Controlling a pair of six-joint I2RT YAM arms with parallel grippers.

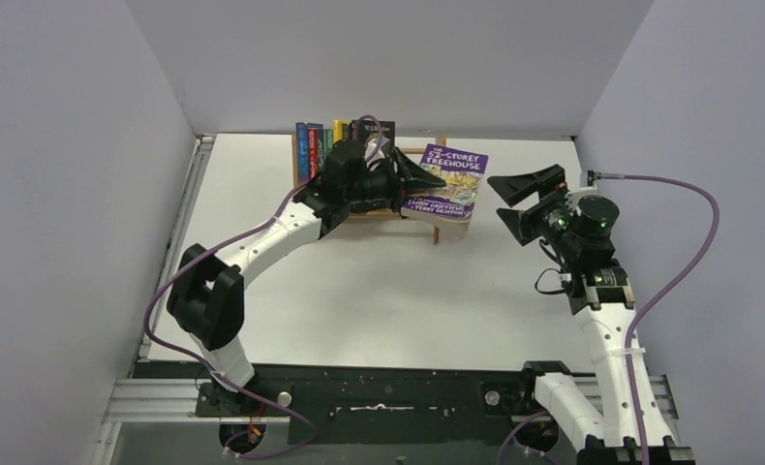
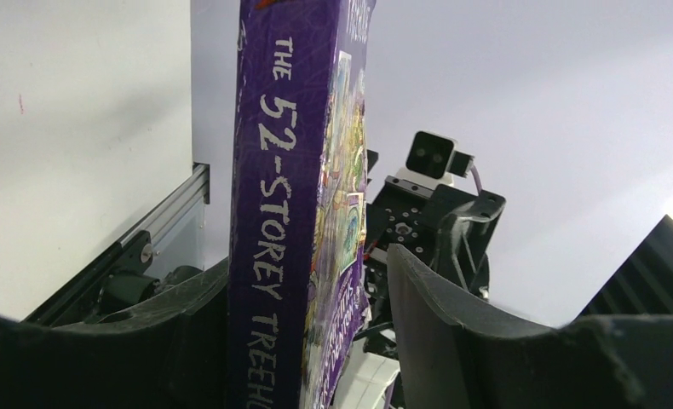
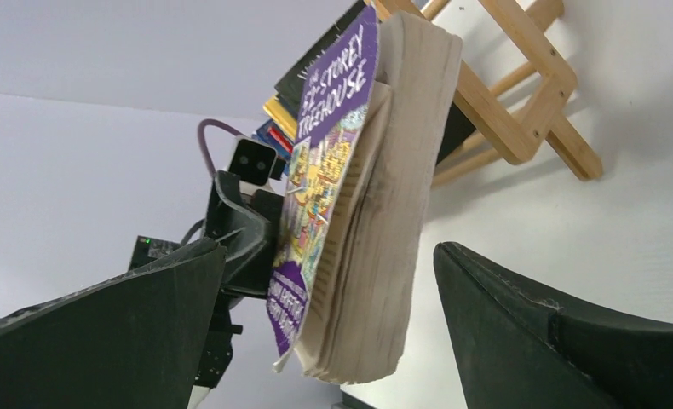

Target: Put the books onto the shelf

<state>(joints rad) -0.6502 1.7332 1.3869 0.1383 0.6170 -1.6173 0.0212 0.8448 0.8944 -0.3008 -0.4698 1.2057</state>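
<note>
Left jaws clamped, arm (image 1: 262, 232) stretched forward — right jaws wide open

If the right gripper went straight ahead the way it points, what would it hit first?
Probably the purple book, whose page edge faces the open right gripper; how far off it is stays unclear.

One purple book (image 1: 453, 180), about five shelved books (image 1: 322, 145), one shelf (image 1: 437, 231), two arms (image 1: 267, 235)

Glossy paperback (image 3: 329, 170), matt wooden shelf (image 3: 537, 106) (bare, smooth)
</note>
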